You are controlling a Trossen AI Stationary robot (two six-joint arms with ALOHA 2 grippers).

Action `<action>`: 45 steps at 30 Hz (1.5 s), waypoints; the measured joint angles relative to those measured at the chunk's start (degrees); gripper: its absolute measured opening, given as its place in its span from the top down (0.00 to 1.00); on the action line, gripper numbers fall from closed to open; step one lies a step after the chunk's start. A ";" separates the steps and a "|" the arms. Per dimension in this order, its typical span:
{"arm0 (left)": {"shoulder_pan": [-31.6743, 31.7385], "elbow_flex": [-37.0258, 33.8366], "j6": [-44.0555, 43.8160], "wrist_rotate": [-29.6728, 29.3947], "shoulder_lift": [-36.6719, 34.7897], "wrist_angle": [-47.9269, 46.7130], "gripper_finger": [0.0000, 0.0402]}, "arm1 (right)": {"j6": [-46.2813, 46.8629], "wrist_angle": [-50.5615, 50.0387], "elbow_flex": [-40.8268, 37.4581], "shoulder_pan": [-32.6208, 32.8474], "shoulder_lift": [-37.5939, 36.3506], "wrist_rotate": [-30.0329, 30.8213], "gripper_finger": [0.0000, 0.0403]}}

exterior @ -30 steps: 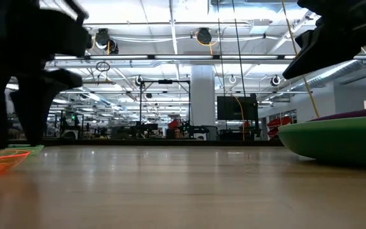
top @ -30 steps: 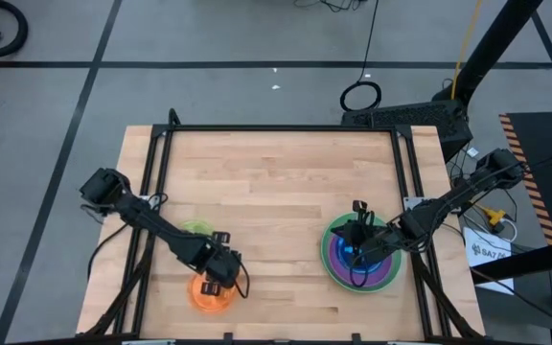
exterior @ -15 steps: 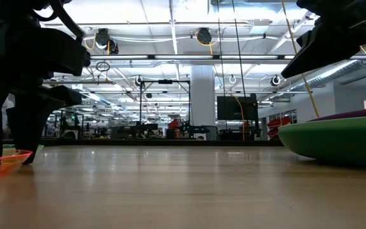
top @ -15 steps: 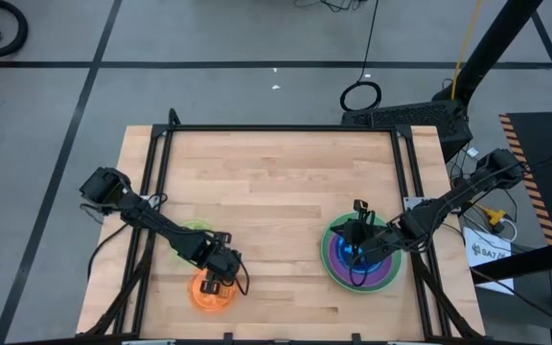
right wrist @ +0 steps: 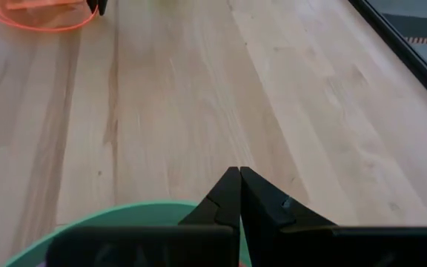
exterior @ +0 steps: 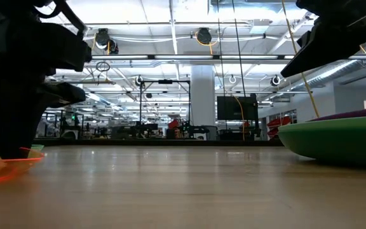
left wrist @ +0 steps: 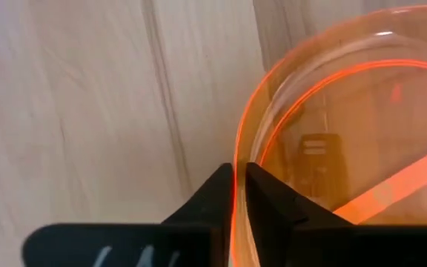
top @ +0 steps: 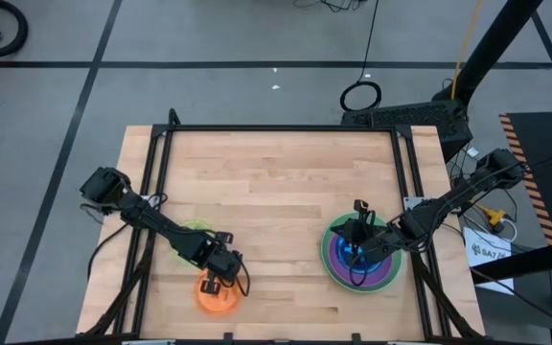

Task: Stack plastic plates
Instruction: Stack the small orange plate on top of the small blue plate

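Observation:
A translucent orange plate (top: pixel 215 294) lies near the table's front left, and my left gripper (left wrist: pixel 239 182) is shut on its rim. A lime plate (top: pixel 195 228) lies just beyond it, partly under the left arm. At the right stands a stack of plates (top: pixel 360 253): a broad green one at the bottom, with purple and blue ones on it. My right gripper (right wrist: pixel 239 178) hangs shut over this stack, with the green rim (right wrist: pixel 117 222) below its fingers. My left gripper pinches the orange plate's rim (left wrist: pixel 236 148) on the side toward the table's far edge. One finger (left wrist: pixel 215 194) is outside the rim and the other is inside the plate. The fingers come from above, pointing down. The plate's bottom (exterior: pixel 2 170) lies on the table.
Bare wood runs between the orange plate and the stack (exterior: pixel 335 137) and across the table's far half. A black frame rail (top: pixel 281 128) borders the table's far side and both its other sides.
My left gripper has come down a little and has shut on the orange plate's rim. The plate has slid slightly toward the right and still lies on the table.

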 joint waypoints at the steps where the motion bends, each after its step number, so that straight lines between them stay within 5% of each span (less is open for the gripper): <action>1: 0.00 0.32 0.05 -0.29 0.01 -0.32 0.91 | 0.36 0.01 0.00 0.00 0.00 -0.01 1.00; 13: 0.04 4.26 1.27 -6.08 -0.22 -5.88 0.98 | 7.15 2.39 -0.01 0.00 1.13 -0.12 1.00; 31: 6.64 17.87 12.27 -32.38 -0.28 -13.28 0.98 | -7.19 37.56 4.81 -1.53 20.82 0.73 1.00; 39: 9.61 22.35 8.90 -41.60 -0.32 -13.14 0.98 | -12.84 36.89 14.47 -2.30 29.34 17.83 1.00; 45: 9.68 22.52 8.07 -41.60 -0.33 -13.03 0.98 | -10.79 35.10 17.54 -3.73 30.45 19.71 0.92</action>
